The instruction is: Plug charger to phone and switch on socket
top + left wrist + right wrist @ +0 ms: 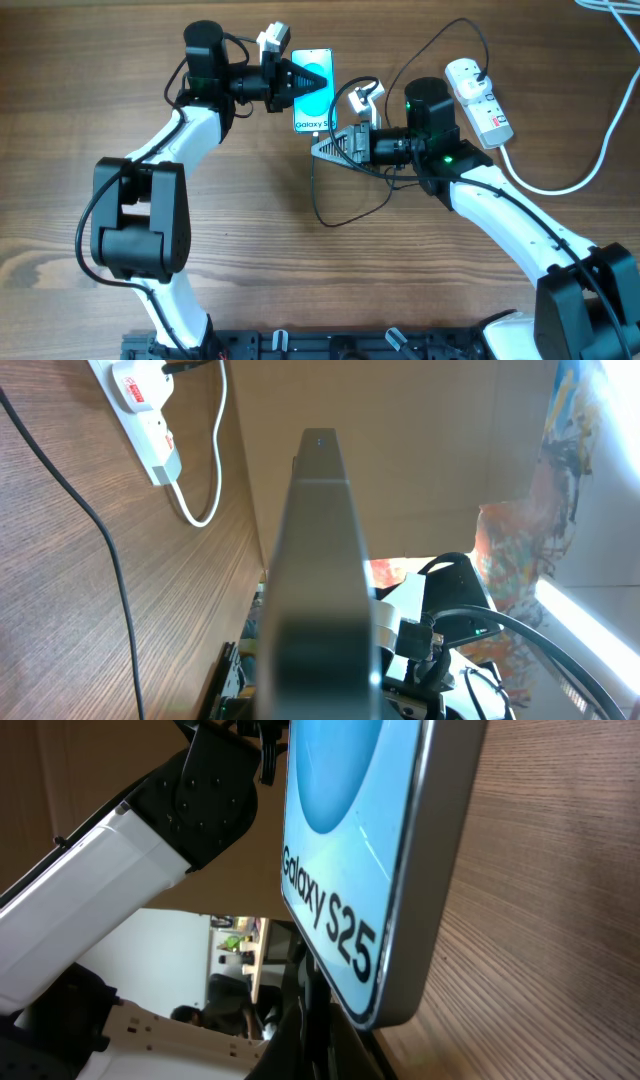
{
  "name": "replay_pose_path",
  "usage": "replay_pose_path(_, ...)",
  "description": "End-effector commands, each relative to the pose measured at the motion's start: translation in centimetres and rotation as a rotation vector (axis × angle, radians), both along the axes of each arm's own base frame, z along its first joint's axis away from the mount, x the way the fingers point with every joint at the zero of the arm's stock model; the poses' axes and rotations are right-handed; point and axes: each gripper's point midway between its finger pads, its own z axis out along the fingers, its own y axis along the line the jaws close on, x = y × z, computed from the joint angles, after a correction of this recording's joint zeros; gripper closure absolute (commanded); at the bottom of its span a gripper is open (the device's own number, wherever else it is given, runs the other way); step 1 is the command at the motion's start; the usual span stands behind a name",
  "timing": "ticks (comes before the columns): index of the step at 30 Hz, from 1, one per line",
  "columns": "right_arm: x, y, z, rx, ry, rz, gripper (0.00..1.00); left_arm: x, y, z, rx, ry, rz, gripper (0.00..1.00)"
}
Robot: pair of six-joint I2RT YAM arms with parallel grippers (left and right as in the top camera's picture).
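The phone [320, 100], cyan screen with a white "Galaxy S25" strip, is tilted up off the table, and my left gripper [303, 80] is shut on the middle of its left long side. The left wrist view shows its grey edge [320, 560]. My right gripper [322, 147] is shut on the connector end of the charger [314, 195], right at the phone's text end [340, 850]. In the right wrist view its fingers [305, 1020] sit just under that end, and I cannot tell if the tip is in the port. The black cable loops back to the socket [480, 100].
The socket [140, 405] lies at the back right with the black plug in it. Its thick white cord [590, 170] curves off toward the right edge. The cable loop lies on the wood between the arms, and the left wrist view shows it too [112, 560].
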Motion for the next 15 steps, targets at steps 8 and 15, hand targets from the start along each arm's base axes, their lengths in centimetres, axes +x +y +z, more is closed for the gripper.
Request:
replay_pose_path(8, 1.36, -0.61, 0.36, -0.005, -0.020, -0.048, 0.96, -1.72, 0.37, 1.78, -0.028, -0.039, -0.093, 0.96)
replay_pose_path(15, 1.63, -0.74, 0.26, -0.010, -0.012, -0.065, 0.96, -1.67, 0.38, 1.98, -0.030, -0.067, -0.093, 0.96)
